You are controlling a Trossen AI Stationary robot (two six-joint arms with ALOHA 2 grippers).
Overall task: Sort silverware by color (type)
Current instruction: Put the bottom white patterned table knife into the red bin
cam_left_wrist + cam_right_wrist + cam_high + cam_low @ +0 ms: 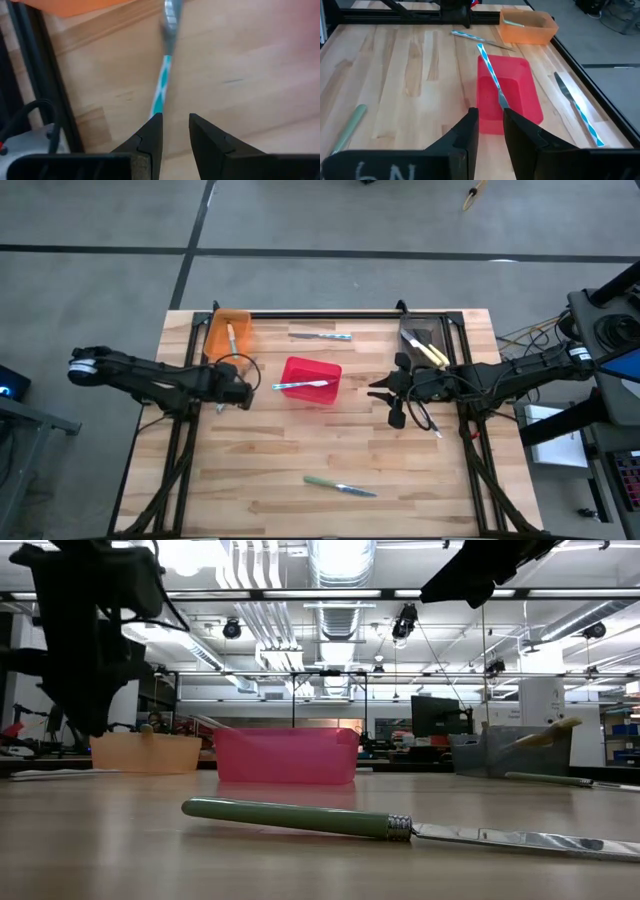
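Note:
My left gripper (175,116) hangs open by a narrow gap, pointing steeply down just left of the red bin (312,380). A blue-striped utensil (162,85) lies on the wood in front of its fingertips, untouched as far as I can see. A second blue utensil (491,75) lies across the red bin, its handle sticking out over the left rim. A third (320,335) lies flat near the far edge. A green-handled knife (340,486) lies near the front edge. My right gripper (490,111) waits right of the red bin, narrowly open and holding nothing.
An orange bin (228,332) at the far left holds a utensil. A grey bin (425,345) at the far right holds yellow-handled ones. Black frame rails run along the table's left, right and far edges. Bare wood lies between the red bin and the green knife.

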